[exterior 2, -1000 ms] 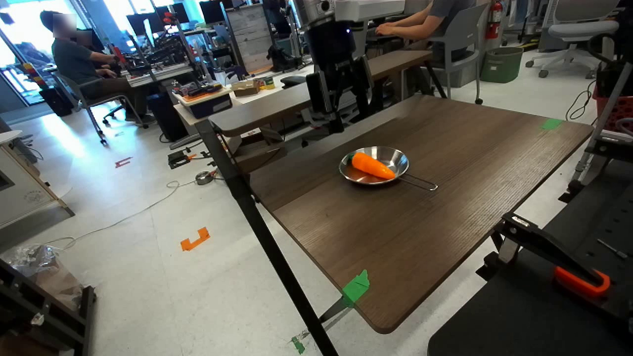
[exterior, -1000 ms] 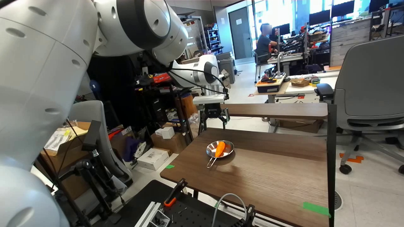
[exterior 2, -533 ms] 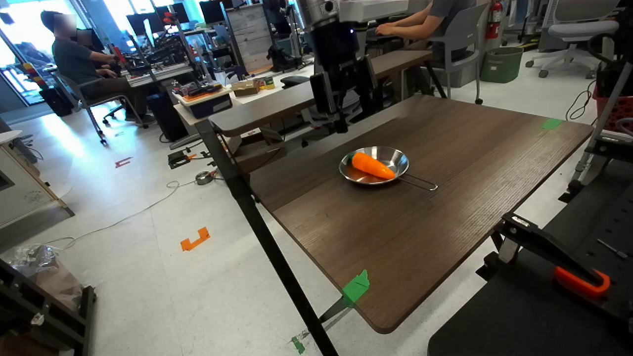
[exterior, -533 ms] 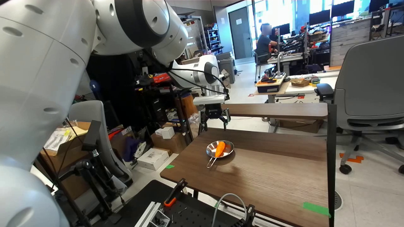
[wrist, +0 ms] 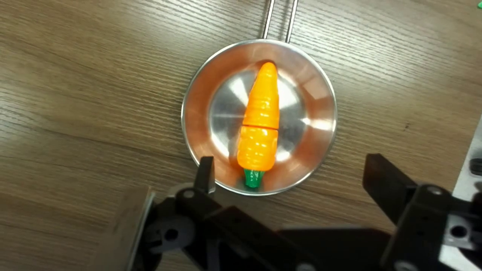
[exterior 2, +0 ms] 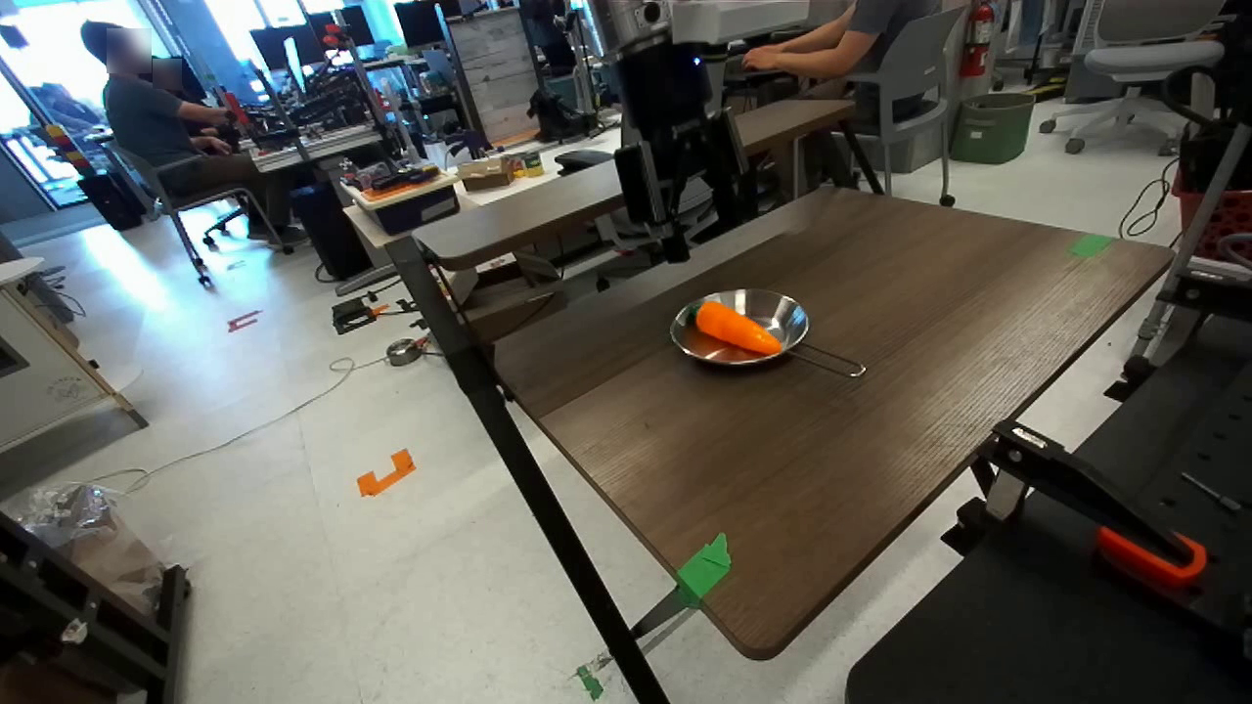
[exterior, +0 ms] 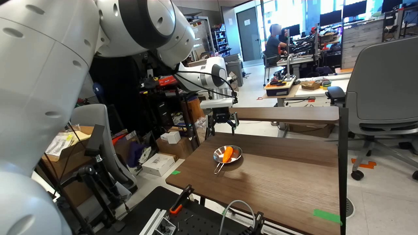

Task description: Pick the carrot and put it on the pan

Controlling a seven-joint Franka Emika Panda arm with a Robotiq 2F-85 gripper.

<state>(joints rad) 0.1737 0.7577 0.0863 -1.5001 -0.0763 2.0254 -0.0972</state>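
The carrot [exterior: 227, 154] is bright orange with a green stem end. It lies inside the pan [exterior: 218, 156], a small shiny round metal pan with a wire handle, on the wooden table. Both exterior views show this, with the carrot [exterior 2: 736, 328] resting across the pan [exterior 2: 785, 318]. In the wrist view the carrot [wrist: 260, 146] lies along the middle of the pan [wrist: 197, 101], its tip toward the handle. My gripper [wrist: 289, 162] is open with nothing between its fingers. In both exterior views the gripper [exterior: 223, 132] hangs above the table, apart from the pan and behind it.
The brown table [exterior: 287, 182] has a raised shelf [exterior: 287, 113] along its far side. Green tape [exterior 2: 706, 569] marks table corners. A black clamp [exterior 2: 1086, 484] with an orange handle sits at the black base near the table's edge.
My gripper has shifted slightly, a little to the right in an exterior view, between one second and half a second ago. Since then it is still. The carrot and pan have not moved.
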